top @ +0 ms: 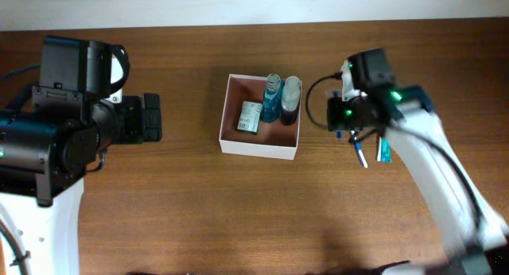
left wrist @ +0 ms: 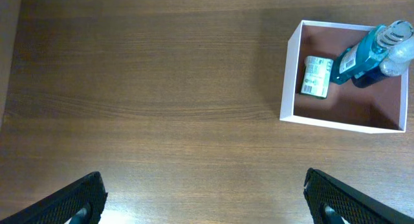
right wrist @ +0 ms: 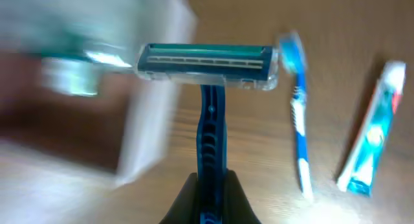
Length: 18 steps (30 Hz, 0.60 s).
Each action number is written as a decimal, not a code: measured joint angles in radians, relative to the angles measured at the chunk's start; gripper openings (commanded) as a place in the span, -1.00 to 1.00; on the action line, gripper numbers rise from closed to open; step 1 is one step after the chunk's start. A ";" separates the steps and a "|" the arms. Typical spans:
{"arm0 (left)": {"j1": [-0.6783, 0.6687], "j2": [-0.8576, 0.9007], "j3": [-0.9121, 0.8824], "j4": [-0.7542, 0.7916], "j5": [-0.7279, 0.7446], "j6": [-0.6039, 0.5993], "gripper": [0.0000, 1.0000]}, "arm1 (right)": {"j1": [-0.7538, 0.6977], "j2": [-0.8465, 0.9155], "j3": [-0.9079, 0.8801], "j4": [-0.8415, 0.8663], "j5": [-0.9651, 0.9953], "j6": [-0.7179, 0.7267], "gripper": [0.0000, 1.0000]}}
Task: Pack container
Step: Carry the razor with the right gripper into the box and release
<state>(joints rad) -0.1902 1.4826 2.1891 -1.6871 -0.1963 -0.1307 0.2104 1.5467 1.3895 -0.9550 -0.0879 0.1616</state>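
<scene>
The container is a square white box with a pinkish-brown inside, at the table's middle. It holds a small green-white carton, a blue bottle and a dark bottle with a grey cap. The left wrist view shows the container too. My right gripper is shut on the blue handle of a razor and holds it above the table, just right of the container's blurred wall. My left gripper is open and empty over bare wood, left of the container.
A blue-white toothbrush and a toothpaste tube lie on the table right of the container; the overhead view shows them as well, the toothbrush left of the tube, under my right arm.
</scene>
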 measured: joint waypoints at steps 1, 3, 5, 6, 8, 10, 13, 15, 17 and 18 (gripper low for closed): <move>0.000 0.000 0.000 0.000 0.000 0.000 0.99 | 0.021 -0.050 0.000 0.010 -0.022 -0.021 -0.92; 0.000 0.000 0.000 0.000 0.000 0.000 0.99 | 0.083 -0.131 0.002 0.035 -0.060 -0.084 -0.92; 0.000 0.000 0.000 0.000 0.000 0.000 0.99 | 0.152 -0.167 0.004 0.051 -0.084 -0.154 -0.92; 0.000 0.000 0.000 0.000 0.000 0.000 0.99 | 0.192 -0.171 0.005 0.059 -0.095 -0.203 -0.92; 0.000 0.000 0.000 0.000 0.000 0.000 0.99 | 0.257 -0.154 0.006 0.078 -0.107 -0.286 -0.92; 0.000 0.000 0.000 0.000 0.000 0.000 0.99 | 0.313 -0.113 0.006 0.107 -0.115 -0.379 -0.92; 0.000 0.000 0.000 0.000 0.000 0.000 0.99 | 0.375 -0.016 0.005 0.173 -0.112 -0.510 -0.92; 0.000 0.000 0.000 0.000 0.000 0.000 0.99 | 0.396 0.058 0.005 0.232 -0.082 -0.573 -0.92; 0.000 0.000 0.000 0.000 0.000 0.000 0.99 | 0.399 0.127 0.005 0.290 -0.040 -0.612 -0.92; 0.000 0.000 0.000 0.000 0.000 0.000 0.99 | 0.399 0.162 0.005 0.311 -0.021 -0.626 -0.92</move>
<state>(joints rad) -0.1902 1.4826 2.1891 -1.6871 -0.1963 -0.1307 0.6094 1.7084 1.3949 -0.6441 -0.1093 -0.4648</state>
